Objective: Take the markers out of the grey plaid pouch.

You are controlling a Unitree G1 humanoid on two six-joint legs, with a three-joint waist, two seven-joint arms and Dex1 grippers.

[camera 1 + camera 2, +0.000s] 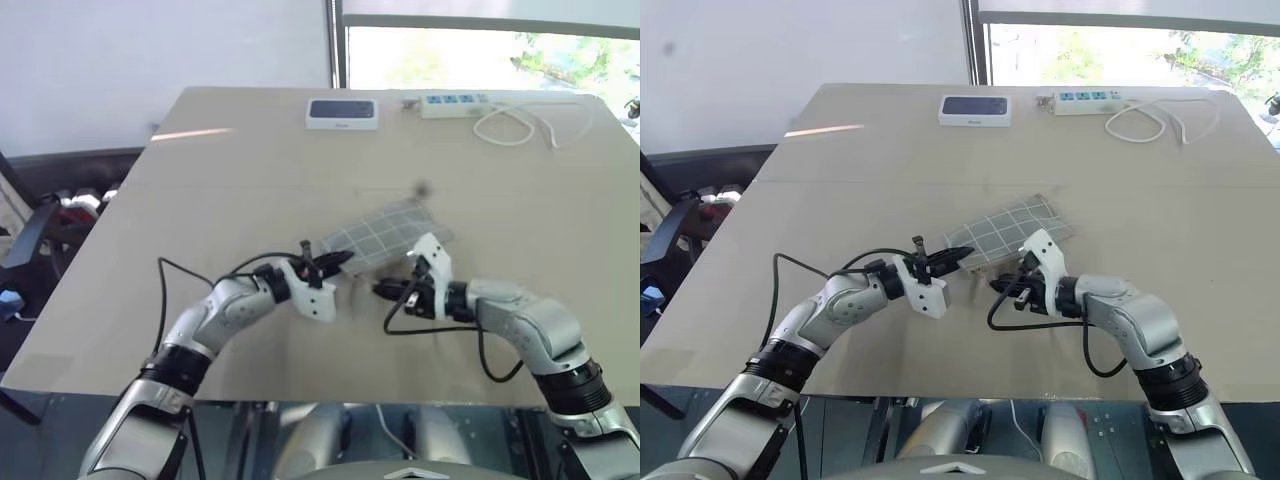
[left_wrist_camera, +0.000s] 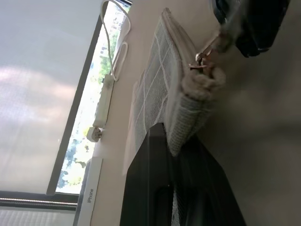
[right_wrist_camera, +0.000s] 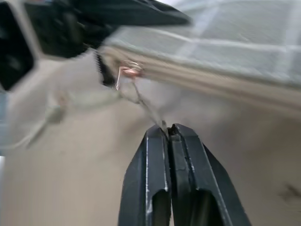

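The pouch (image 1: 388,232) lies slantwise near the middle of the table (image 1: 230,170), its near corner raised off the top; the left gripper (image 1: 338,261) is clenched on that corner, fabric pinched between its fingers (image 2: 155,188); the right gripper (image 3: 169,128), just beside the pouch's zipper edge and facing the left one, is clenched on the thin zipper pull (image 3: 141,101); no markers can be seen.

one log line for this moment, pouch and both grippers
pouch: zipped, corner lifted | left gripper: shut on pouch | right gripper: shut on zipper pull | markers: unseen
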